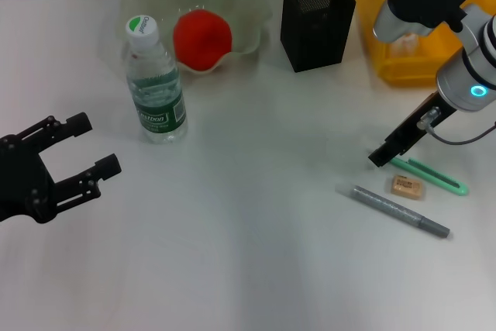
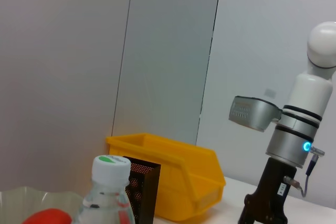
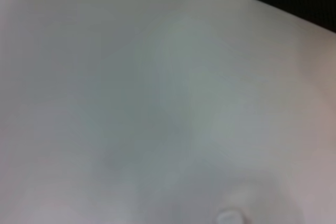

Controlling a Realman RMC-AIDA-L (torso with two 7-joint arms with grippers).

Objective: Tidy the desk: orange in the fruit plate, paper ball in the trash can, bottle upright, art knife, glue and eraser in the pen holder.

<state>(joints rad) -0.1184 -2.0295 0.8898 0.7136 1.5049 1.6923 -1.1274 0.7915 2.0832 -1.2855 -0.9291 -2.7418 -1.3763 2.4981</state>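
Right gripper [image 1: 381, 158]: we see it low over the surface [image 1: 248, 269] near the right edge, its tip just beside the green end of the art knife [image 1: 431, 175]; whether its fingers are spread or closed we cannot tell.
Left gripper [image 1: 97, 149]: spread wide and empty, near the left edge, well apart from all task things.
Art knife, eraser, glue: we find the eraser [image 1: 408, 187] lying between the art knife and the glue [image 1: 401, 211], all three close together toward the right edge.
Risk, crowding: we judge that a descent on the art knife could nudge the eraser or roll the glue, because the three lie so near one another.
Risk, thin grasp: the knife lies flat and slim; in our view the fingertips could scrape the surface or slide off it.
Risk, transfer: the pen holder [image 1: 317, 19] stands toward the far edge beside the trash can [image 1: 399, 52]; a tilted knife might catch on its mesh rim.
Done, as we read it: orange [image 1: 201, 38] in the fruit plate [image 1: 248, 5] near the far edge; bottle [image 1: 155, 83] upright in front of it.
Paper ball: not visible to us on the surface.
Obstructions: we see nothing standing between knife and pen holder.
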